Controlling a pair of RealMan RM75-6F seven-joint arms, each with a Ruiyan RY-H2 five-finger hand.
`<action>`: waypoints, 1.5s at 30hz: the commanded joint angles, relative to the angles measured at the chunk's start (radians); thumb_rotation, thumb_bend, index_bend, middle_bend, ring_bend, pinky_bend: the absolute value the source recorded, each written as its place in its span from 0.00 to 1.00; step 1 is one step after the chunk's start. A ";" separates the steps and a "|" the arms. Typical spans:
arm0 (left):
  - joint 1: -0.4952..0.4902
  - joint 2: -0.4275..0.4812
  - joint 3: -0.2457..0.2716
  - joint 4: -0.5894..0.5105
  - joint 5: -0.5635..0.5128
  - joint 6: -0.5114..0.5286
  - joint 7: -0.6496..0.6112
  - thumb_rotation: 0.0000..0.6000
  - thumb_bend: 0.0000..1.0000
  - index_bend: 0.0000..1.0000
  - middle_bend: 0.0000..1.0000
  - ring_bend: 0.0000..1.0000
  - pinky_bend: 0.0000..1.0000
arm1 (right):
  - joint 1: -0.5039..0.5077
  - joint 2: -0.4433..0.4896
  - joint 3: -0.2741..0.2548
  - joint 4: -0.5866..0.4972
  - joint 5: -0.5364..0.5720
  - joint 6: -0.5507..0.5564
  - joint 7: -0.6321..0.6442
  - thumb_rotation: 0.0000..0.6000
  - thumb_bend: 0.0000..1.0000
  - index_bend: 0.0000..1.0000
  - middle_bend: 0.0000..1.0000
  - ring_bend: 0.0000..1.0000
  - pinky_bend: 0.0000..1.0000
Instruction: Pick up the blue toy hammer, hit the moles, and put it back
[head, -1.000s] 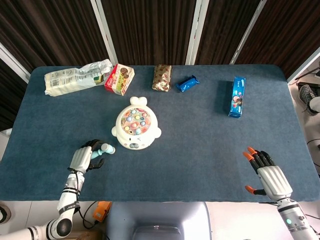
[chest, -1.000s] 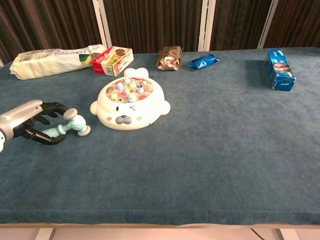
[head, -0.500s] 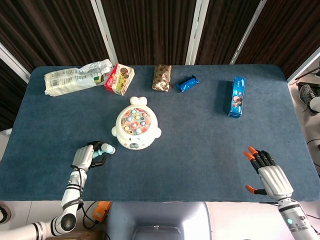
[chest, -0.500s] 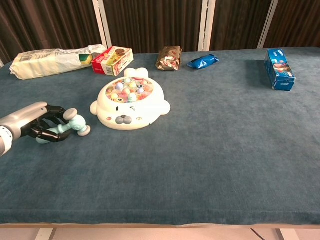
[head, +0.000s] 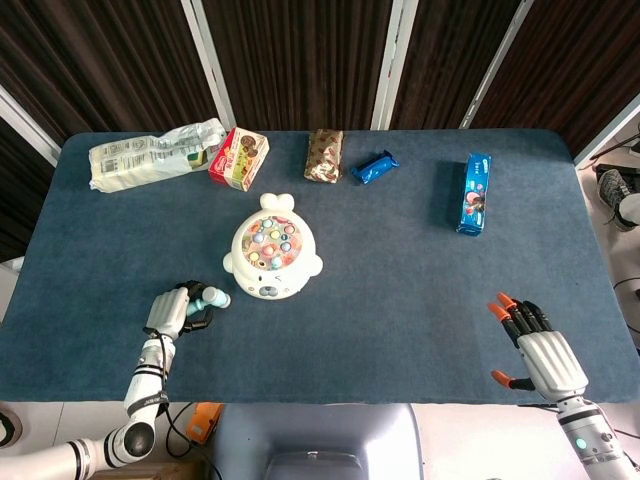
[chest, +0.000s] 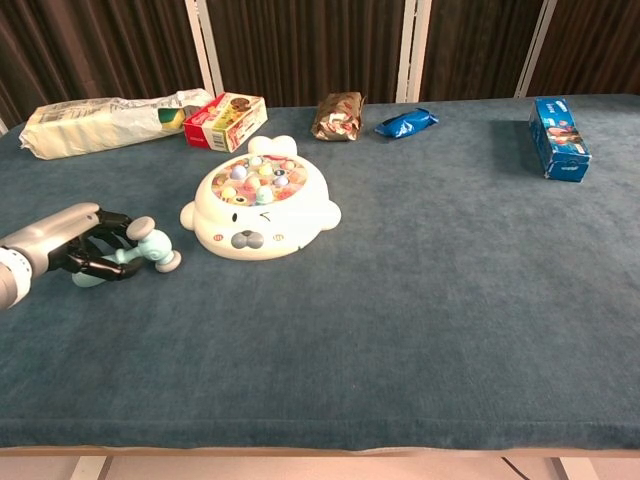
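The light-blue toy hammer (chest: 148, 249) lies on the table left of the white mole game (chest: 262, 205), its head pointing toward the game. My left hand (chest: 72, 246) has its dark fingers curled around the handle and is low over the cloth. From above, the hammer (head: 208, 298) pokes out of the left hand (head: 172, 311), close to the mole game (head: 271, 255) with its coloured moles. My right hand (head: 535, 355) hovers above the near right table edge, fingers spread and holding nothing; the chest view does not show it.
Along the far edge lie a white snack bag (head: 150, 155), a red box (head: 238, 158), a brown packet (head: 323, 156), a small blue packet (head: 375, 166) and a blue biscuit box (head: 474, 193). Blue cloth covers the table (head: 400, 300).
The left hand's fingers have curled in from a loose cage to a closer one around the hammer handle, and the wrist has moved slightly forward and to the right. The right hand has stayed put.
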 joint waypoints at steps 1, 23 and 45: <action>-0.002 0.002 0.005 0.003 0.000 -0.005 -0.001 0.82 0.44 0.38 0.27 0.22 0.29 | 0.000 0.001 0.000 0.000 0.000 0.001 0.000 1.00 0.28 0.00 0.00 0.00 0.00; -0.011 0.015 0.030 0.019 0.022 -0.027 -0.022 0.75 0.42 0.38 0.27 0.22 0.29 | 0.001 -0.003 -0.001 -0.001 0.002 -0.004 -0.006 1.00 0.28 0.00 0.00 0.00 0.00; -0.020 -0.003 0.040 0.043 0.007 -0.018 0.010 1.00 0.49 0.46 0.33 0.26 0.32 | 0.001 0.003 -0.004 0.000 -0.006 0.000 0.007 1.00 0.28 0.00 0.00 0.00 0.00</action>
